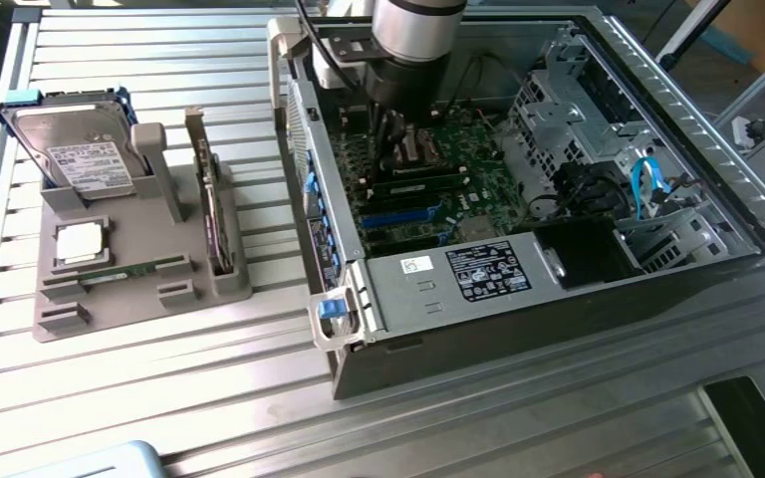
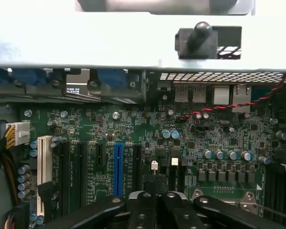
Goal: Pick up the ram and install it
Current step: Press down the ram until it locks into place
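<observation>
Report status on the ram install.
Gripper down inside open case, over motherboard; load unclear. Green stick, likely the ram, lies in grey holder outside case. Red-black wire apart from gripper.

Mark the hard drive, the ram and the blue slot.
hard drive (image 1: 84, 159), exterior view, on its white label.
ram (image 1: 136, 270), exterior view, mid-length of the green stick.
blue slot (image 2: 118, 169), wrist view, middle of the slot.

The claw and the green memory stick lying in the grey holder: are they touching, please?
Apart. The exterior view shows the memory stick in the holder, while the claw is inside the computer case.
</observation>
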Robot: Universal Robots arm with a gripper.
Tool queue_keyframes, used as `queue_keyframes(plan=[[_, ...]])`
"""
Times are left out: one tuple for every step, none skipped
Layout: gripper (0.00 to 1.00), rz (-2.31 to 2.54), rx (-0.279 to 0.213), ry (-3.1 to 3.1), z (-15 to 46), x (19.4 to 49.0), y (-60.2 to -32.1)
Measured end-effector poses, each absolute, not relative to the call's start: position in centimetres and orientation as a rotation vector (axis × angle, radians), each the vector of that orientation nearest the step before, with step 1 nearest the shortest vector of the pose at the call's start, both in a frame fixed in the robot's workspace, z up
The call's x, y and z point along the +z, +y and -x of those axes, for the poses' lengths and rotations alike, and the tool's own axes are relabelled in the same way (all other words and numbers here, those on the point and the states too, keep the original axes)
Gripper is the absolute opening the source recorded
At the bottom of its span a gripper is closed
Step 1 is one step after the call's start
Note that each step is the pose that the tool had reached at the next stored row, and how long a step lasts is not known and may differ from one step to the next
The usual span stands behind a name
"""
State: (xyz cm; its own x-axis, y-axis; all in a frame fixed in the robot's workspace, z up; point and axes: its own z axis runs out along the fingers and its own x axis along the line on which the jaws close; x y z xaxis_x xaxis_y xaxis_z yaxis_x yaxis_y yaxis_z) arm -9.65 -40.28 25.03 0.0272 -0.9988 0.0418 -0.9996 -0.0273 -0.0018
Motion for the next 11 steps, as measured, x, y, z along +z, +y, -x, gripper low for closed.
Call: queue_keyframes(plan=[[0.11, -2.231, 0.049, -2.171, 9.6, 25.2, -40.3], [0.11, -2.231, 0.049, -2.171, 9.6, 25.3, -40.3], [0.11, -2.231, 0.049, -2.171, 9.6, 25.4, -40.3], [0.11, -2.231, 0.049, -2.171, 9.6, 25.5, -40.3], [0.11, -2.231, 0.049, -2.171, 9.6, 25.6, -40.3], [0.11, -2.231, 0.049, -2.171, 9.6, 25.7, -40.3], [0.11, -2.231, 0.049, -2.171, 9.6, 25.8, -40.3], [0.11, -2.231, 0.049, -2.171, 9.6, 25.9, -40.3], [0.11, -2.231, 0.049, -2.171, 9.6, 26.0, -40.3], [0.11, -2.231, 0.049, -2.171, 9.6, 26.1, -40.3], [0.11, -2.231, 0.049, -2.171, 9.6, 26.2, -40.3]])
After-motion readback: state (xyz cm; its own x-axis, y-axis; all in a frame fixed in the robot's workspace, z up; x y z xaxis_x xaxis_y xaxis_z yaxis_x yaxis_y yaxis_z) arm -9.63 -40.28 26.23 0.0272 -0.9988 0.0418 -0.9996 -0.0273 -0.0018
